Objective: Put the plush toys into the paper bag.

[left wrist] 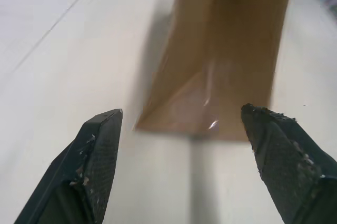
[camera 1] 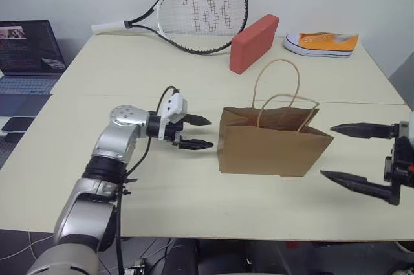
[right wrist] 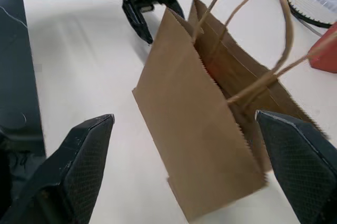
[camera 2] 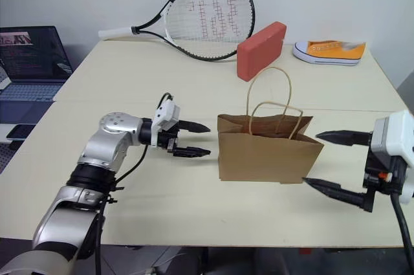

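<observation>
Both grippers spread, empty: left gripper just left of upright paper bag, right gripper near bag's right. Racket, red block, sneaker far side.

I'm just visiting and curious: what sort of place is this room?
Probably an office or lab used as a test space: plain pale tables, an open laptop, and odd props such as a tennis racket and a sneaker.

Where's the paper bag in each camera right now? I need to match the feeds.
Left eye: paper bag standing centre, between both grippers.
Right eye: paper bag centre, upright.
Left wrist: bag's narrow end ahead, between the fingers.
Right wrist: bag's broad side and open top, centre.
Shared landmark: its brown paper.
</observation>
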